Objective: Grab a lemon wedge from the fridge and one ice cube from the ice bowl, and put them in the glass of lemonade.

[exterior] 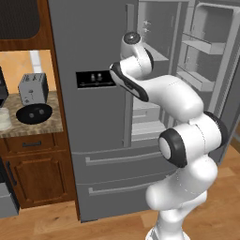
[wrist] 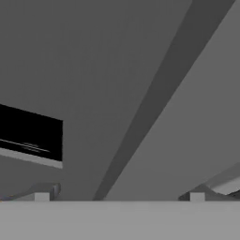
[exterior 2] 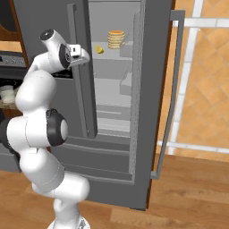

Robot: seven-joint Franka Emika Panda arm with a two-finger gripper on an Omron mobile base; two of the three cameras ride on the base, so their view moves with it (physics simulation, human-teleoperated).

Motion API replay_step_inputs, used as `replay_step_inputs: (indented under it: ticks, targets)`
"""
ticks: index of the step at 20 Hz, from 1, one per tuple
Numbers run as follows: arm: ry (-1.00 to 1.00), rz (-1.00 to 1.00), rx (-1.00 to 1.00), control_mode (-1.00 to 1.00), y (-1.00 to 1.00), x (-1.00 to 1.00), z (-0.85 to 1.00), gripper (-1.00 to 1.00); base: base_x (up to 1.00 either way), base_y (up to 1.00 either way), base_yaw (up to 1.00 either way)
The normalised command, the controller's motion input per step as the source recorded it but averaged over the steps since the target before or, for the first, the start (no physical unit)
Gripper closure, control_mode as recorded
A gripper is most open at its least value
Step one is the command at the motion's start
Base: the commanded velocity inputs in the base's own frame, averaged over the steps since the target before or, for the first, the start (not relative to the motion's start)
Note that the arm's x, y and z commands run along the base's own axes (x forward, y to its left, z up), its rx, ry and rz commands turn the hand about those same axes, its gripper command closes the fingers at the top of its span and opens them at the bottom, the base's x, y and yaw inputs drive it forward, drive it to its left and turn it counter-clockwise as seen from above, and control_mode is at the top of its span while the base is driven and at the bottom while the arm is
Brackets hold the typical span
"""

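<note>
- On the far left, the glass of lemonade (exterior: 3,119) stands at the left edge of a speckled stone counter (exterior: 47,123), whitish and translucent, partly cut off by the picture's border.
- Just right of it sits the ice bowl (exterior: 33,113), shallow, round and black, with a couple of small greyish lumps inside.
- Behind the bowl and close to it stands a silver toaster (exterior: 33,88), upright.
- Below the counter are brown wooden cabinets (exterior: 35,176) with a drawer above a door.
- Right of the counter rises the fridge (exterior: 89,42), grey steel, its left door closed and carrying a black dispenser panel (exterior: 95,78); two drawers run across its bottom.
- The gripper (wrist: 119,197) is at the fridge's closed left door near the dispenser panel; its two finger tips stand wide apart with nothing between them, so the claw is open and empty.
- The fridge's right door (exterior 2: 167,89) is swung open, showing grey shelves inside and door bins in the left base view.
- The lemon wedge (exterior 2: 99,49) lies on an upper shelf inside the fridge, small and bright yellow, well apart from the gripper.
- Just right of the wedge on the same shelf stands a stack of tan pancakes (exterior 2: 116,39), taller than the wedge.
</note>
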Motion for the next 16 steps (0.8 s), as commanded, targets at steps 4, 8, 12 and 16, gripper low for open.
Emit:
replay_step_inputs:
  ticks: [4, 8, 12, 16]
  targets:
    - [-0.02, -0.16, 0.03, -1.0, -0.01, 0.27, -0.14, -1.0, 0.0, 0.0, 0.0]
    - [-0.01, -0.15, 0.01, -1.0, 0.0, 0.2, -0.06, -1.0, 0.0, 0.0, 0.0]
    - [0.0, -0.04, 0.0, -1.0, 0.06, 0.01, 0.0, -1.0, 0.0, 0.0, 0.0]
    - [-0.05, 0.0, 0.05, -1.0, 0.09, 0.23, -0.18, -1.0, 0.0, 0.0, 0.0]
